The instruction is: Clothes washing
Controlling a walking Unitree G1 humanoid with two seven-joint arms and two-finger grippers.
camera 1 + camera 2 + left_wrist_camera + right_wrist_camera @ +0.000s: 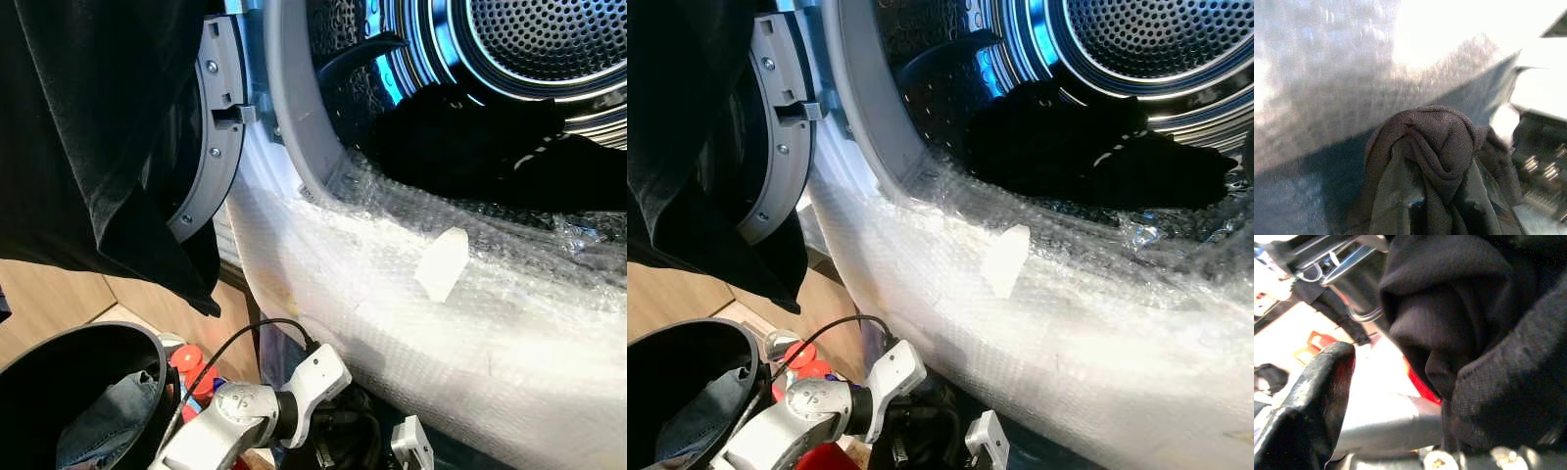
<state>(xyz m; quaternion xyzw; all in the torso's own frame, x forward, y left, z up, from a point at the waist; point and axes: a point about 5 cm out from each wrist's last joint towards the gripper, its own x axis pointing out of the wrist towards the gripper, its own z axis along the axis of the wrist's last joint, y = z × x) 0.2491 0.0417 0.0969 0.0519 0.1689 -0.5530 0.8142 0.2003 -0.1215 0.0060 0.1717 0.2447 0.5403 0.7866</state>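
Black garment bunches in the left jaws; right jaws' state is unclear.

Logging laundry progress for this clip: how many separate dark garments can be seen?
3: one black garment hanging at upper left beside the washer door, one dark garment lying inside the drum, one held in the left jaws. More may be hidden; blue denim sits in the basket.

A wooden floor carries a bubble-wrapped washing machine. A black laundry basket stands beside it, denim inside.

Black garment lies inside open washer drum.
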